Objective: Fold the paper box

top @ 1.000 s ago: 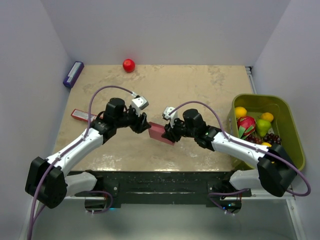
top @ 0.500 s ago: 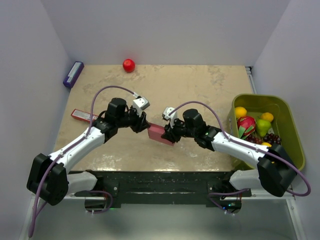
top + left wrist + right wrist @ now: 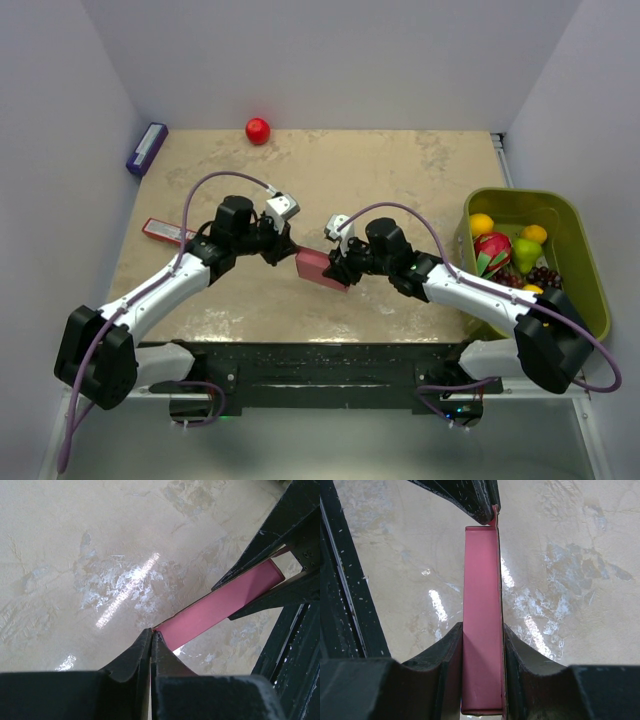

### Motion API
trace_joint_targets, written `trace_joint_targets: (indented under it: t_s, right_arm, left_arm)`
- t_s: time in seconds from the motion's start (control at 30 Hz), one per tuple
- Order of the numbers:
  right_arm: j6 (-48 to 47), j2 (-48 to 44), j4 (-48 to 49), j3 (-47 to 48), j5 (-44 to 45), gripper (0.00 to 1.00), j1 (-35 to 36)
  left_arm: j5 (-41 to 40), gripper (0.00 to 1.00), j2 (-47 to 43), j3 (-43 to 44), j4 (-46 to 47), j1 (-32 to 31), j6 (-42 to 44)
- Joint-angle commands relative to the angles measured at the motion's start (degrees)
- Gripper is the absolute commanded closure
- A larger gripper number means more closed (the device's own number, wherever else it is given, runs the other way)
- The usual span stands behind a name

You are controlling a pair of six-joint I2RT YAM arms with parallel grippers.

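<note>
Overhead, the two arms meet at the middle of the table [image 3: 400, 170] with the box [image 3: 318, 266] between them, a small pink slab. Whether it rests on the surface or hangs just above it, that view cannot tell. The left gripper [image 3: 293, 256] is at its left end and the right gripper [image 3: 337, 270] at its right end, but from above the fingers hide how each one holds.

The wrist cameras settle that. The right wrist looks down the length of the box, a long narrow pink shape with raised edges. The right fingers [image 3: 447, 665] press its two long sides, so the jaws stand partly apart with the box filling the gap. At the far end of that view, the left fingertips close on a thin flap at the box's corner. The left wrist shows the same pinch from behind: its fingers [image 3: 135, 660] are pressed together with only the card's edge at the tips, and the box runs up and to the right to the dark right fingers.

Only the top view shows the rest: a red ball [image 3: 257, 130] at the far edge, a purple block [image 3: 146, 148] by the left wall, a red packet [image 3: 165, 231] beside the left arm, and a green bin [image 3: 590, 270] of fruit [image 3: 492, 248] off the right side.
</note>
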Motion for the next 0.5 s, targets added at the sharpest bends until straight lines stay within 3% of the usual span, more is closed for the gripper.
trace_joint_targets:
  t_s: [0.0,0.33,0.47]
  right_arm:
    - [-1.1,0.1,2.2,0.7,1.6,0.82,0.2]
    - [-0.8,2.2,4.5,-0.5,5.2,0.84,0.9]
    - [-0.6,2.9,6.0,-1.4,8.5,0.84,1.1]
  left_arm:
    - [0.2,0.97,0.1,1.4,1.6,-1.6,-3.0]
    - [-16.2,1.0,-0.1,0.9,0.3,-7.4,-12.9]
    - [-17.7,1.0,-0.9,-2.9,6.3,-9.1,-17.9]
